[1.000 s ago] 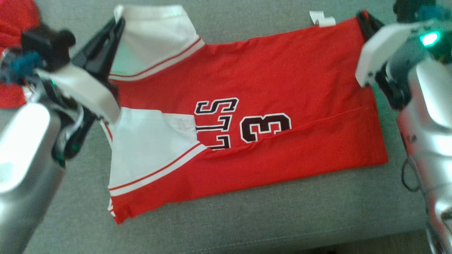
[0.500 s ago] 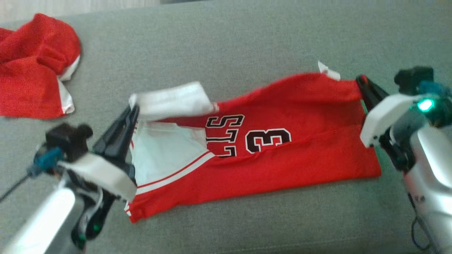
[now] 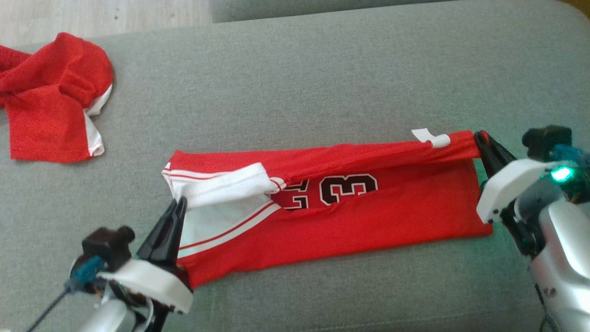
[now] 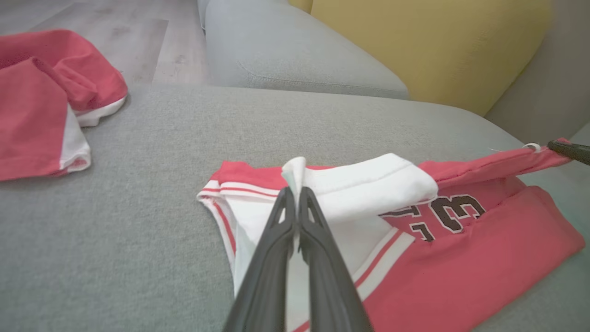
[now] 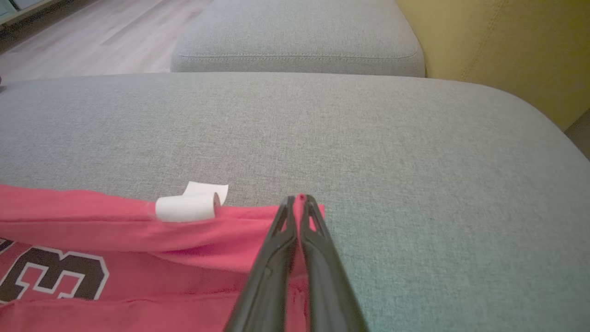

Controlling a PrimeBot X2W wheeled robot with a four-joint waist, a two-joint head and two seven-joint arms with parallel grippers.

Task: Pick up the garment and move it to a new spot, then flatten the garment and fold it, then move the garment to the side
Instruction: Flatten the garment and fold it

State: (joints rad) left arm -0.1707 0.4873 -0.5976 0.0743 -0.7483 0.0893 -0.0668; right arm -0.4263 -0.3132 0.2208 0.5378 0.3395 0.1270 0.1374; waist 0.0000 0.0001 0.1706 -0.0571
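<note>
On sofa (image 3: 322,83), my left pincer (image 3: 179,203) and right pincer (image 3: 481,137), both pinching jersey (image 3: 368,221) far edge, dragged it nearer; fold half done.

Broad grey woven-fabric sofa seat (image 3: 322,78) spreading wide before me, a second grey cushion (image 5: 295,41) with a stitched seam just beyond it, mustard-yellow upholstered backrest (image 4: 428,41) to one side, pale wood-plank floor (image 3: 106,18) behind, soft even light
</note>
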